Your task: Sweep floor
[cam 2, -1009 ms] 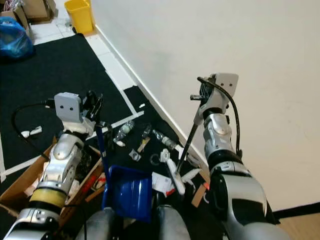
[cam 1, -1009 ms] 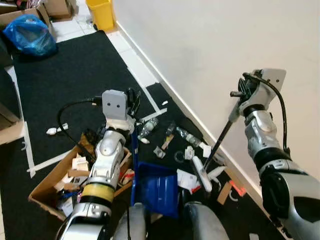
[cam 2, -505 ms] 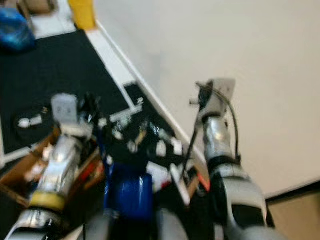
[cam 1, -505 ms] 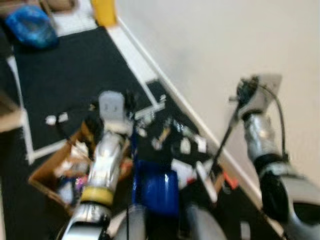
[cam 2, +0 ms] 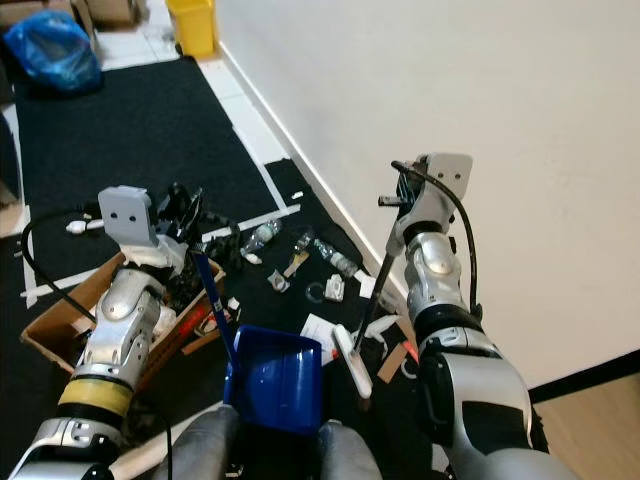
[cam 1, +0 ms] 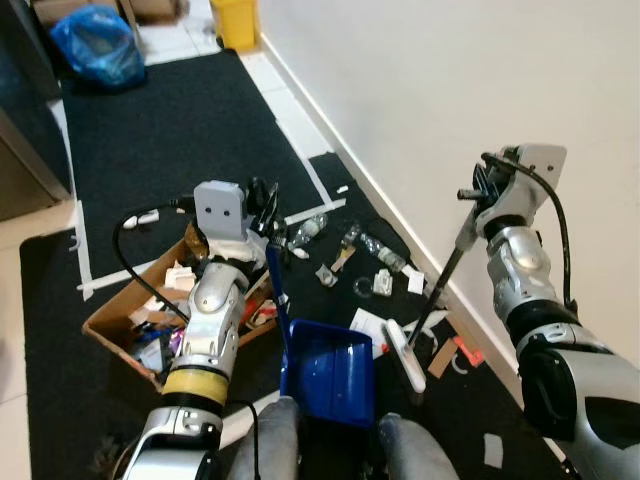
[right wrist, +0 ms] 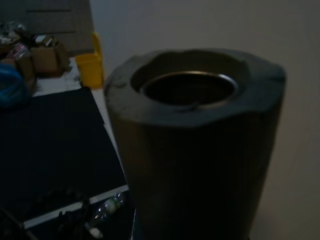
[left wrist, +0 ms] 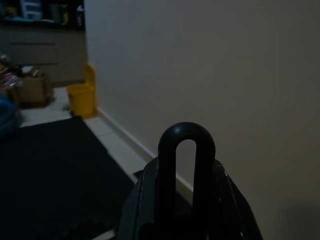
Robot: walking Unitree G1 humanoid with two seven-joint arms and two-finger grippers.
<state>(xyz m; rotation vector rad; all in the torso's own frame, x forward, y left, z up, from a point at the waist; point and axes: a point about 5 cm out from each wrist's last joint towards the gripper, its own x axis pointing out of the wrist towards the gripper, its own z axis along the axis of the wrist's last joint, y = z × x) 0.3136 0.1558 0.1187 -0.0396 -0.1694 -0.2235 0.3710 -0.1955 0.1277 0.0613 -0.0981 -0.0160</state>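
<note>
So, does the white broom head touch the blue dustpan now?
Apart. In the left eye view, a strip of black floor separates the broom head from the dustpan edge; the right eye view shows this too.

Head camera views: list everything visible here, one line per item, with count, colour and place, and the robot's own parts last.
dustpan: one, blue, on the black mat just ahead of the robot, its long handle up in the left gripper.
broom: one, dark pole with white head, head on the mat right of the dustpan.
litter: several pieces, clear bottles, white and brown scraps, scattered on the mat near the wall.
cardboard box: one, brown, full of rubbish, left of the dustpan.
bin: one, yellow, far end by the wall.
bag: one, blue, far left.
left gripper: black, shut on the dustpan handle.
right gripper: black, shut on the broom pole.
</note>
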